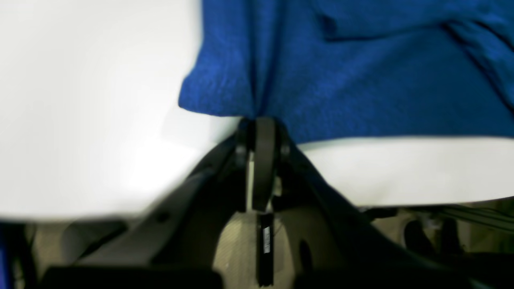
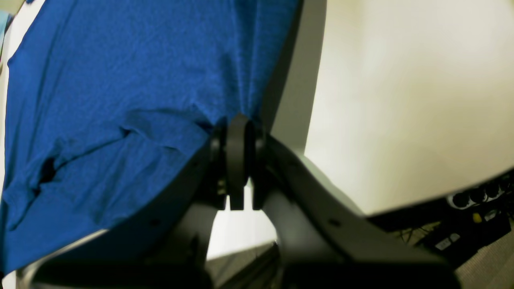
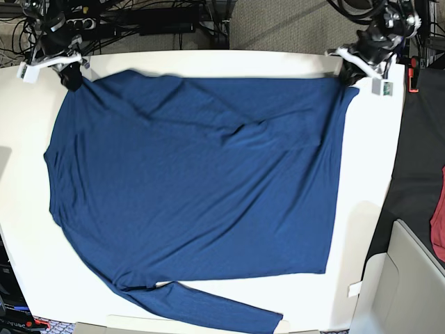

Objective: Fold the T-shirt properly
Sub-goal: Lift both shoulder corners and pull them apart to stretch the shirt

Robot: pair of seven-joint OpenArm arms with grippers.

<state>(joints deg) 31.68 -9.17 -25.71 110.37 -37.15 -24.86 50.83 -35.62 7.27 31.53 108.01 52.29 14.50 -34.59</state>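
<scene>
Stage: we judged folding barely begun | shirt [image 3: 201,181] lay spread on the table [image 3: 368,174], one sleeve at the near edge | left gripper [image 1: 261,120] and right gripper [image 2: 237,118] were each clamped on a far corner | all folds remained.

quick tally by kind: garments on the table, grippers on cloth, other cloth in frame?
T-shirt on the white table: 1
Grippers shut on the shirt's far edge, left gripper and right gripper: 2
Red cloth off the table at the base view's right edge: 1
Total: 4
</scene>
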